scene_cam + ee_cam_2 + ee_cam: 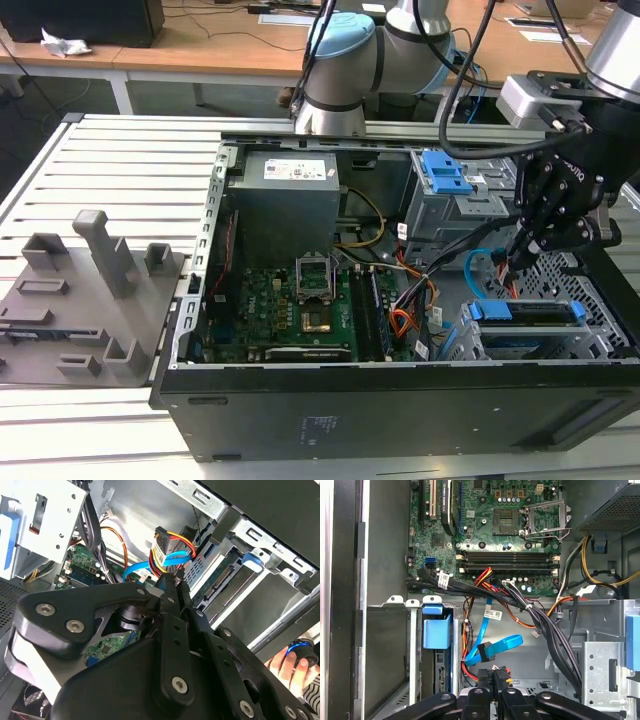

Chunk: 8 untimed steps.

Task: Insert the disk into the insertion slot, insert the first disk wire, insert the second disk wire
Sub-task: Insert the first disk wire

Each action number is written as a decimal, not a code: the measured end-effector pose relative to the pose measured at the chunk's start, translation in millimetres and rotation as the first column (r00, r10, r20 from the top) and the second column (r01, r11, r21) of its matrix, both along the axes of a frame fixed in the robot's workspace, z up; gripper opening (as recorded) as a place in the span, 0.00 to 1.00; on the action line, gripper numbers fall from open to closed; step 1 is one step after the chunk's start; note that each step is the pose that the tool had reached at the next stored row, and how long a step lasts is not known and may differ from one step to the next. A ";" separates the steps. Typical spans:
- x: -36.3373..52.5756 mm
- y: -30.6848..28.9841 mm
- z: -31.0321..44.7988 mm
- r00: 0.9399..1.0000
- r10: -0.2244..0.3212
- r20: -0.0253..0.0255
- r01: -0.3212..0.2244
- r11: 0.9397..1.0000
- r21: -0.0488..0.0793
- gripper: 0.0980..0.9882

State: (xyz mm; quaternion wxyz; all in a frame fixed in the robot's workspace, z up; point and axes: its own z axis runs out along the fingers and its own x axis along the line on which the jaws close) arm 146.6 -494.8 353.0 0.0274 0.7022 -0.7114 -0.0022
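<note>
Gripper (pixel 492 677), jaws narrow, nr first disk wire (pixel 466 640) & second disk wire (pixel 507 642); disk (pixel 525 312) seated in insertion slot (pixel 603 322).

The insertion slot (pixel 592 336) hides most of the disk (pixel 527 312) — a hand (pixel 290 667) cut off.

The exterior view stands off my arm, high and rather far. It looks down at a slant into the open computer case (pixel 400 415), so the whole case and the slatted table (pixel 120 160) fit in. The first wrist view rides behind my gripper (pixel 491 674) and looks along it into the case, with the motherboard (pixel 485 535) beyond. The second wrist view sits very near my gripper's side and looks slanted across it toward the insertion slot (pixel 280 567). All three views share the light blue cable (pixel 469 270); the exterior and first wrist views share also the motherboard
</note>
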 end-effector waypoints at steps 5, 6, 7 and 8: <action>0.0 -19.4 0.1 1.000 0.000 0.000 0.000 1.000 0.002 0.07; 0.0 -23.0 0.2 1.000 0.000 0.000 0.000 1.000 0.003 0.07; 0.0 -27.3 0.2 1.000 0.000 0.000 0.000 1.000 0.003 0.07; 0.0 -29.6 0.2 1.000 0.000 0.000 0.000 1.000 0.003 0.07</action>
